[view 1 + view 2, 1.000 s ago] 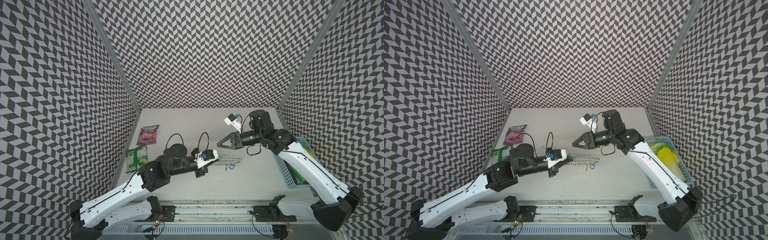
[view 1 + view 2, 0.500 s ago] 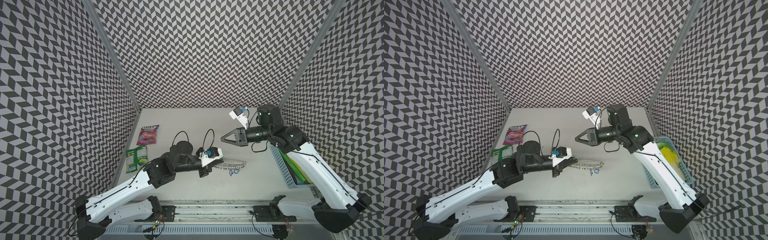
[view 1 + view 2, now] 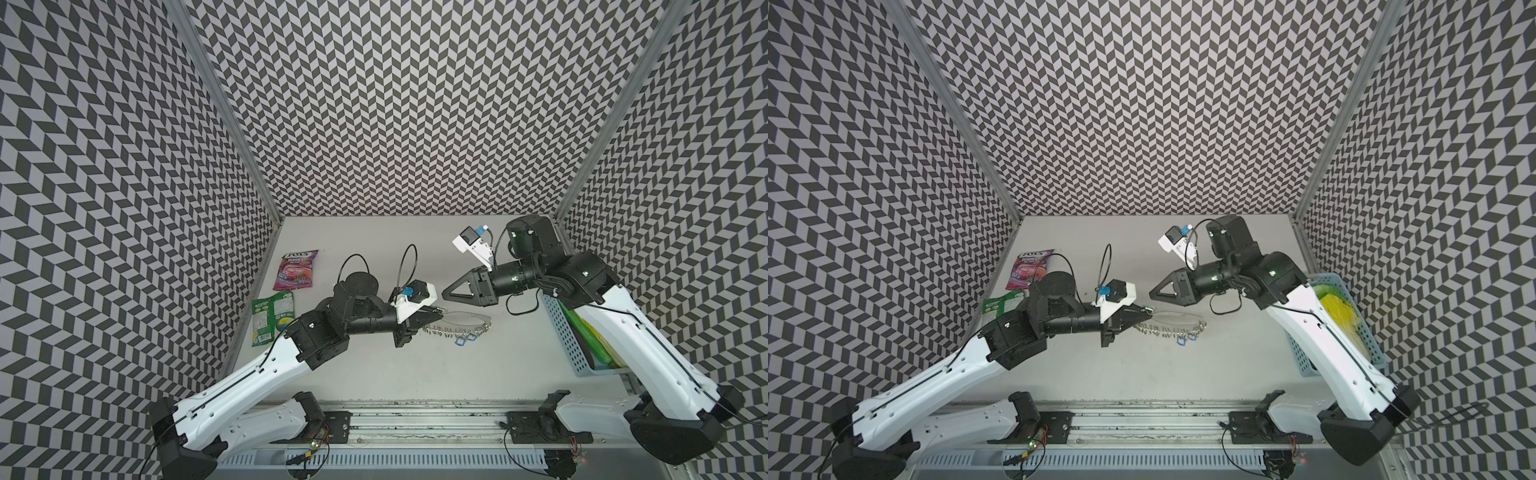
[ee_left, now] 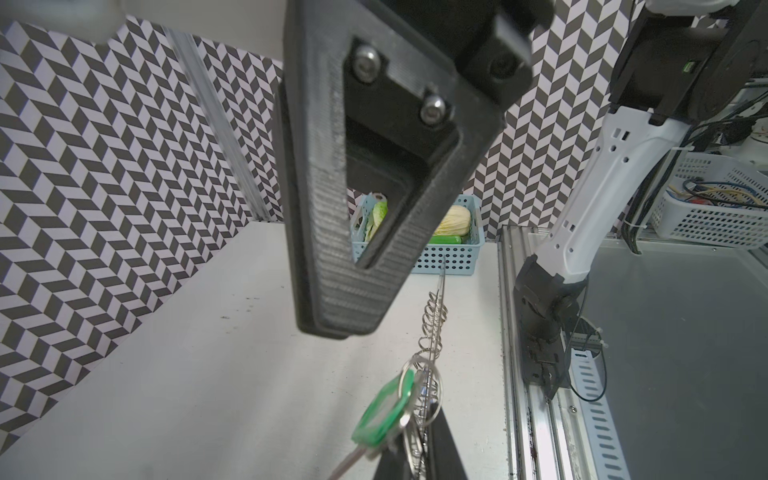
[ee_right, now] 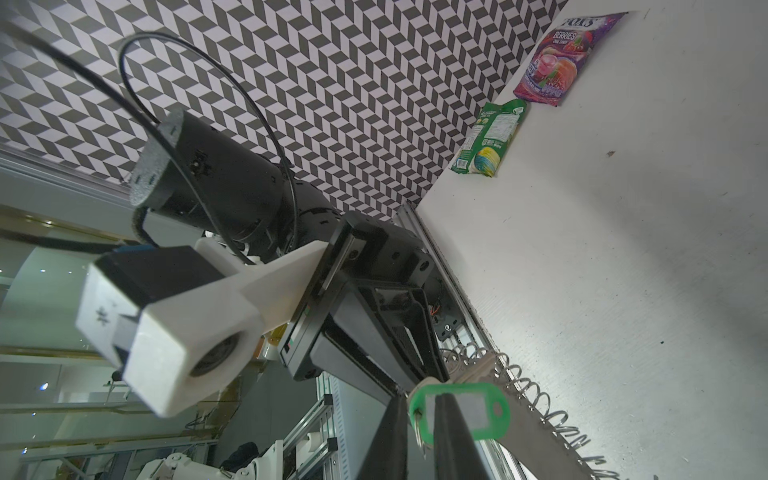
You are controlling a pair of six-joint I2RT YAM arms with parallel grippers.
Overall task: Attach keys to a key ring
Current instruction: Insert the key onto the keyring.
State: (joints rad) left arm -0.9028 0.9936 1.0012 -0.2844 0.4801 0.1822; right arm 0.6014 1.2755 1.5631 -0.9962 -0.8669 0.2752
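Observation:
The key ring (image 3: 465, 322) (image 3: 1171, 320), a flat grey crescent plate fringed with wire rings, is held level above the table. My left gripper (image 3: 438, 309) (image 3: 1144, 309) (image 4: 419, 440) is shut on its left end. The keys, a silver key with a green tag (image 4: 384, 409) (image 5: 478, 409), hang from a ring right beside the left jaws. Two blue tags (image 3: 463, 340) dangle from the fringe farther along. My right gripper (image 3: 445, 294) (image 3: 1152, 294) (image 5: 419, 399) hovers just above and behind the left jaws. Its fingers stand almost together with nothing between them, clear of the tag.
A light blue basket (image 3: 573, 340) (image 3: 1304, 353) of vegetables stands at the table's right edge, under the right arm. A purple candy pouch (image 3: 296, 270) and a green pouch (image 3: 272, 318) lie by the left wall. A metal rail (image 3: 415, 411) runs along the front.
The right gripper's jaws have closed up, and it has drifted a little to the right. The left gripper has held the key ring in about the same place.

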